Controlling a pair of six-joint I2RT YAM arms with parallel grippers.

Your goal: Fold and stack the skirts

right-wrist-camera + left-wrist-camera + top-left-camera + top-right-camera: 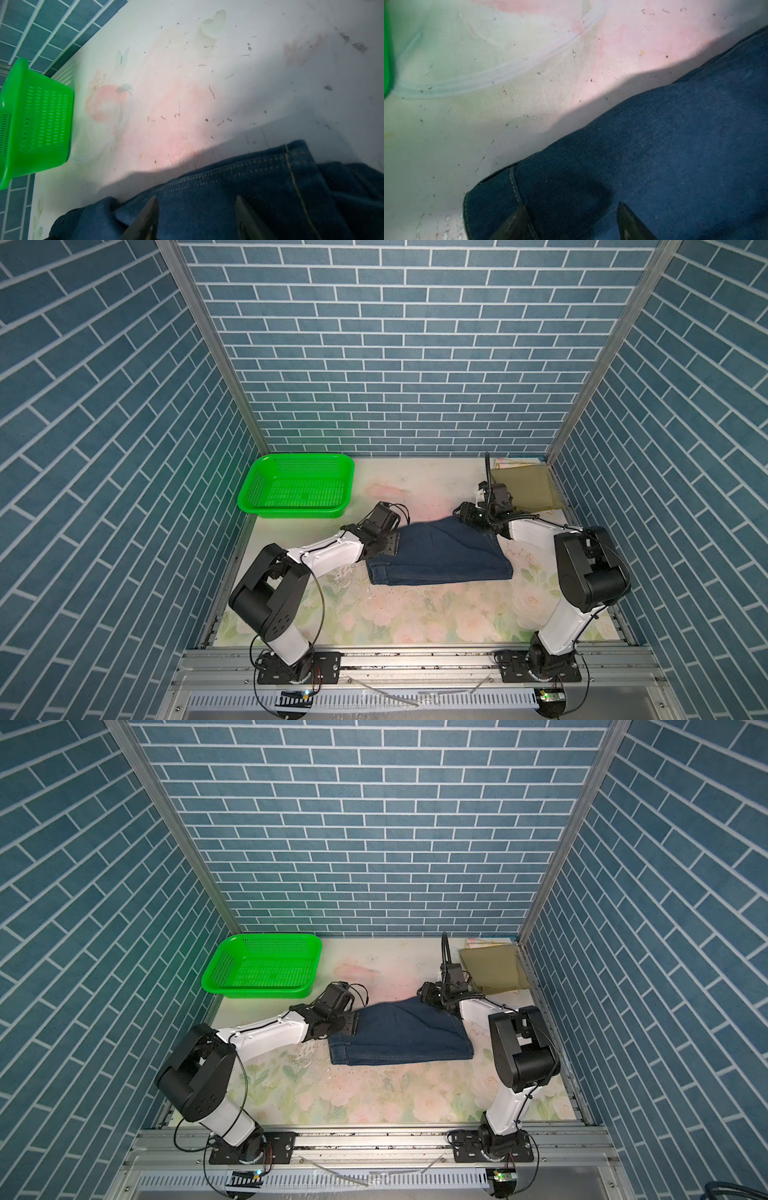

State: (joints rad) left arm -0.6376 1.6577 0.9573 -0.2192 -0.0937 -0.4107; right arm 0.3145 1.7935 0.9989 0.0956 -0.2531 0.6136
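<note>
1. The near part of the desk [415,614] is bare – a pale sheet printed with pink roses and green leaves, scuffed and speckled.
2. The dark blue denim skirt [440,556] lies at mid-desk between the two arms, folded over on itself into a rough rectangle. Its near edge lies flat; the waistband end, with its lighter stitched seams, points to the left.
3. The skirt's far edge bulges up off the desk and casts a shadow beneath it, as the left wrist view shows [654,155].
4. The left gripper [388,546] sits at the skirt's far-left corner; its jaws stand spread, with flat denim showing between them.
5. The right gripper [473,523] sits at the far-right corner by the double-stitched hem, jaws likewise spread above the cloth and not pinching it.
6. Farther back on the left stands a green perforated basket [299,512].
7. In the far right corner lies the olive-khaki skirt [525,489], folded square on top of the pastel floral skirt [510,460] – only a strip of the latter shows.
</note>
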